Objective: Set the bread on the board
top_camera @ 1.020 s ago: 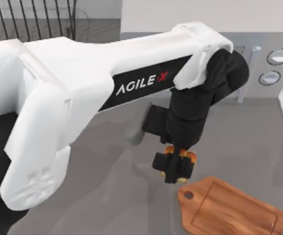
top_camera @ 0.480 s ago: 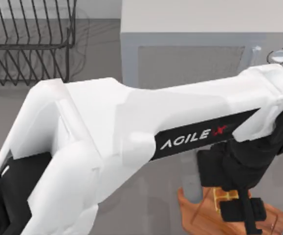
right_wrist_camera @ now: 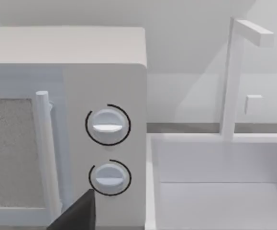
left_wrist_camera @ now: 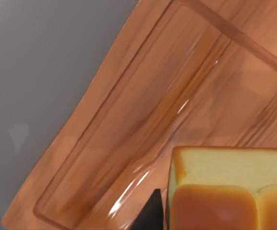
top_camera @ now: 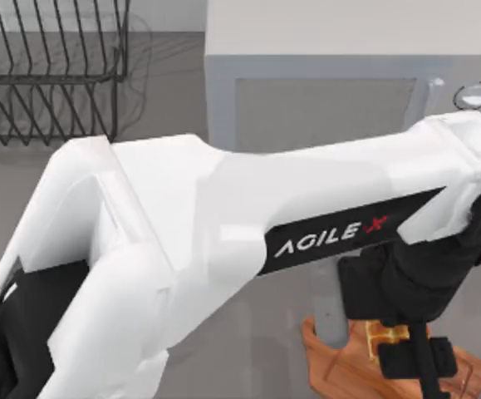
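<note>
- now my left tool (top_camera: 406,353) hangs over the board (top_camera: 327,366) near the counter's right front, clamped on the bread (top_camera: 383,339); the wrist view shows the bread (left_wrist_camera: 227,189) between the fingers with the board (left_wrist_camera: 143,115) right below it
- i can't tell whether the bread is touching the wood yet, so i'd lower straight down and slowly, keeping the loaf level
- i'd aim for the flat field inside the grooved border, away from the handle end, so it doesn't rock on the groove
- i'd spread the fingers only once the loaf sits, then lift straight up so nothing drags it off
- compared with half a second ago the arm has barely moved, just a slight settle over the board; a second ago it held the bread short of the handle end
- my right arm is parked, its camera facing the microwave (right_wrist_camera: 64,124) and the sink (right_wrist_camera: 219,182); whether its tool is open i cannot tell
</note>
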